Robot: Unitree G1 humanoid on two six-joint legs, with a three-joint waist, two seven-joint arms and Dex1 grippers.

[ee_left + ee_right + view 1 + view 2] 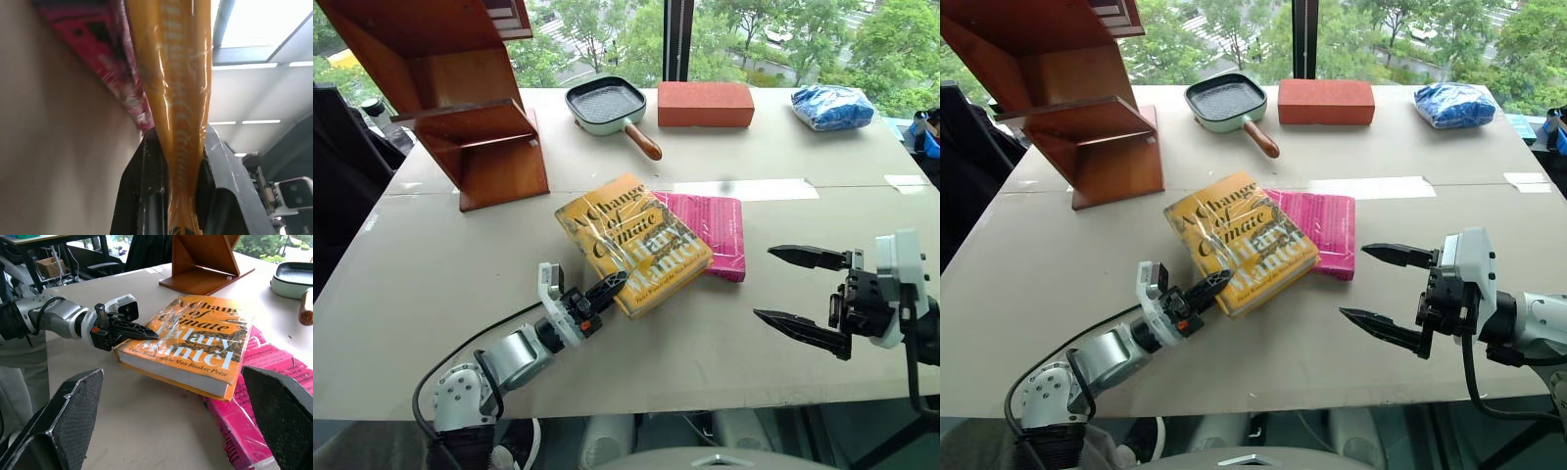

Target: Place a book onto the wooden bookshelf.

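**Left gripper clamped on the yellow book's corner; right gripper spread wide and empty**

The book (631, 243), a thick yellow hardcover in glossy wrap titled "A Change of Climate", lies near the middle of the table (431, 274), well in front of the wooden bookshelf (460, 98). Its far edge rests on top of a magenta-pink book (715, 230), so it sits slightly tilted, and most of the pink cover on that side is hidden beneath it.

The left gripper (607, 291) is closed on the book's near corner. In the right wrist view one black finger lies across the top of the cover; the lower finger is hidden under the book. In the left wrist view the yellow edge runs between the two fingers (146, 196), and glare on the wrap blurs the lettering.

The right gripper (798, 289) hovers beside the pink book on the side away from the yellow one, its two fingers held far apart with nothing between them, apart from both books.

The bookshelf's upper part is cut off by the frame edge, so its full height cannot be seen. Behind the books, towards the window, stand a square grill pan (607, 106) with a wooden handle, an orange-red brick block (705, 104) and a blue crumpled bag (832, 106), whose contents cannot be made out.
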